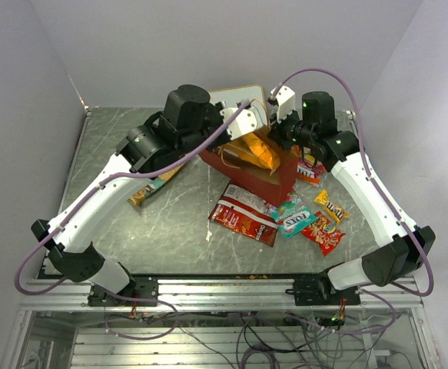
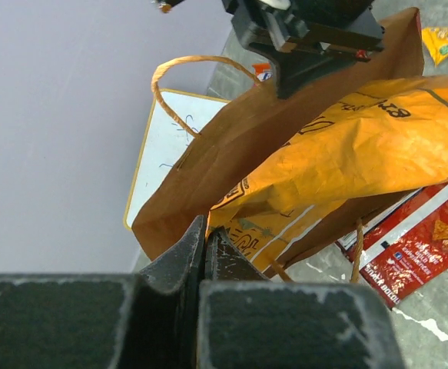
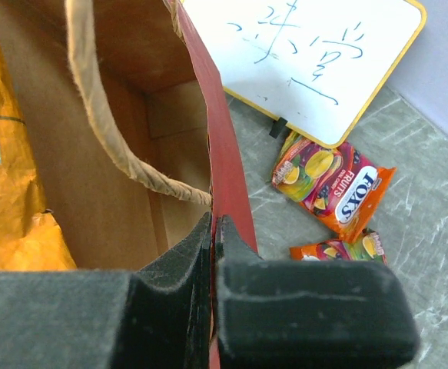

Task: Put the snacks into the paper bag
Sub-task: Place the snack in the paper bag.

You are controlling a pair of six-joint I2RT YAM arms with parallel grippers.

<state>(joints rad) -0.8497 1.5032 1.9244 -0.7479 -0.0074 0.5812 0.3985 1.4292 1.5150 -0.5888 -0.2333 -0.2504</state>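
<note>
The paper bag (image 1: pixel 263 175) stands on the table, red outside, brown inside, mouth upwards. My left gripper (image 1: pixel 247 127) is shut on a corner of a big orange packet (image 1: pixel 256 147) that sits in the bag's mouth. In the left wrist view the jaws (image 2: pixel 207 237) pinch the orange packet (image 2: pixel 346 154) against the bag's brown inside (image 2: pixel 224 146). My right gripper (image 1: pixel 276 121) is shut on the bag's red side wall (image 3: pixel 227 177) at the rim (image 3: pixel 216 227). A long red chip bag (image 1: pixel 243 215) and teal (image 1: pixel 294 219), yellow (image 1: pixel 331 206) and red (image 1: pixel 323 234) packets lie in front.
A small whiteboard (image 3: pixel 300 61) stands behind the bag. Two Fox's fruit packets (image 3: pixel 335 184) (image 1: pixel 310 171) lie right of the bag, by the right arm. Another packet (image 1: pixel 143 192) lies under the left arm. The bag's handles (image 2: pixel 185 73) stick out.
</note>
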